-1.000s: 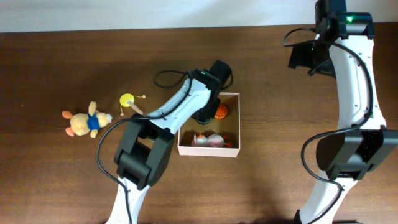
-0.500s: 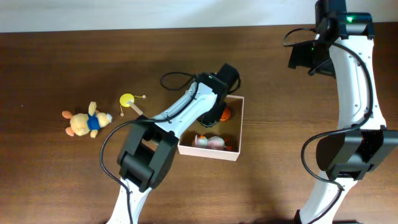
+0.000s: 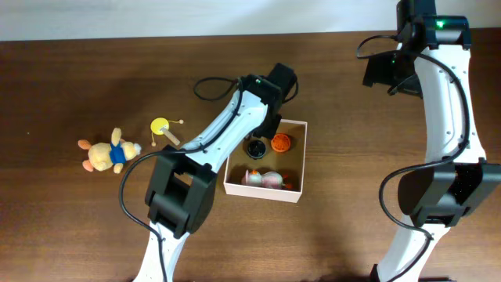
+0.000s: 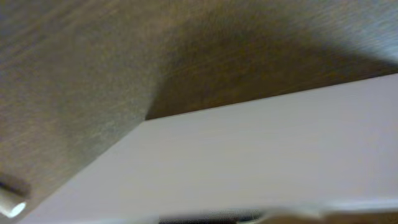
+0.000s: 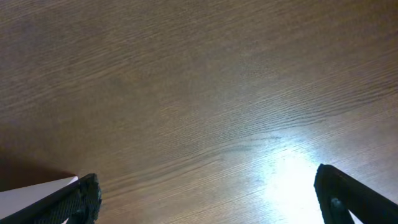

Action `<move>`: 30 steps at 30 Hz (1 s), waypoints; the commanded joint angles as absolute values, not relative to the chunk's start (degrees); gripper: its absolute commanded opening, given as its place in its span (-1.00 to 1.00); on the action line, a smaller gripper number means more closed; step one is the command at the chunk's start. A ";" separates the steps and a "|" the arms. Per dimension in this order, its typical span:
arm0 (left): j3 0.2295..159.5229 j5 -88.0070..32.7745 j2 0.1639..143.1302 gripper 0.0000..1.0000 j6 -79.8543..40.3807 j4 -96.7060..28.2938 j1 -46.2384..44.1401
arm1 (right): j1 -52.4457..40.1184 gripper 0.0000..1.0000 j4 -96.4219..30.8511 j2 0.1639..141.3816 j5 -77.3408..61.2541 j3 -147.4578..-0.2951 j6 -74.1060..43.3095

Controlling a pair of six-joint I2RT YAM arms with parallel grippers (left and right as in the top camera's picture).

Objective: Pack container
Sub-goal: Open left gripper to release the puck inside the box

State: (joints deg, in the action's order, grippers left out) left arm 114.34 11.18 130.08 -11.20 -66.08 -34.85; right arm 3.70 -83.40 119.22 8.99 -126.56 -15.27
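The container [image 3: 263, 189] is a square white box with a tan inside, at the table's middle. It holds an orange ball [image 3: 280, 142], a black round thing [image 3: 255, 146] and a pink-and-white toy [image 3: 262, 178]. My left gripper [image 3: 268, 123] hangs at the box's far left rim; its fingers are hidden under the wrist. The left wrist view shows the box's blurred white wall [image 4: 280, 143] up close and the brown table top, no fingers. My right gripper [image 5: 211, 193] is open and empty over bare table at the far right, also in the overhead view [image 3: 385, 72].
A tan bear plush with a blue shirt [image 3: 106, 154] lies at the left. A yellow drum toy with a stick [image 3: 162, 127] lies between it and the box. A pale strip runs along the table's far edge [image 3: 156, 19].
My left gripper has drawn back from inside the box to its far rim. The box has shifted and turned a little to the right, and the black round thing now shows inside. The right arm has not moved.
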 commanded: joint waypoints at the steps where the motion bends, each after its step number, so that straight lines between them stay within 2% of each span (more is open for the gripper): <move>1: 116.64 11.81 130.39 -0.95 -11.09 -68.71 -34.72 | 3.77 0.98 -83.37 118.45 9.72 -127.50 -15.97; 13: 116.86 9.08 130.39 -0.96 -12.43 -82.19 -34.74 | 3.77 0.98 -83.37 118.43 9.72 -127.52 -15.97; 22: 116.86 1.34 130.39 -0.96 -12.40 -80.66 -34.87 | 3.77 0.97 -83.37 118.45 9.72 -127.50 -15.97; 30: 116.84 0.82 130.41 -0.96 -12.36 -77.32 -34.87 | 3.79 0.98 -83.37 118.45 9.72 -127.50 -15.97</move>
State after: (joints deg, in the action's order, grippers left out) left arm 115.85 2.11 130.08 -11.84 -77.73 -34.85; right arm 3.70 -83.40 119.22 9.02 -126.54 -15.29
